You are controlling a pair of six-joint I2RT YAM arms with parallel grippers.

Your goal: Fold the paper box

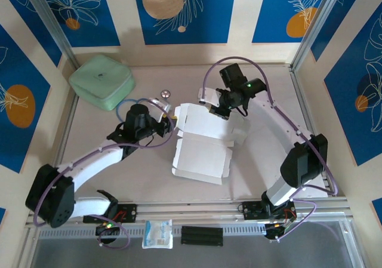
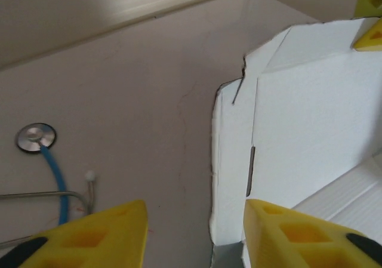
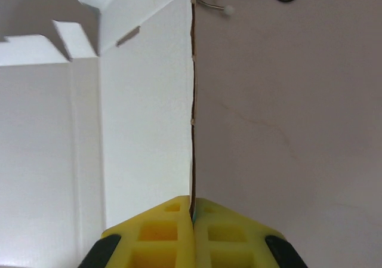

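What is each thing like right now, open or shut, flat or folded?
paper box: partly folded, flaps loose, not yet a box
right gripper: shut, pinching one edge of the paper box
left gripper: open, at the box's other edge
mint-green case: closed
stethoscope: lying loose on the table
clear packet: lying flat by the near rail

The top view looks down from above the near edge over the whole worktop. Both wrist views sit close and low, looking past their own jaws, and share the paper box and the stethoscope.
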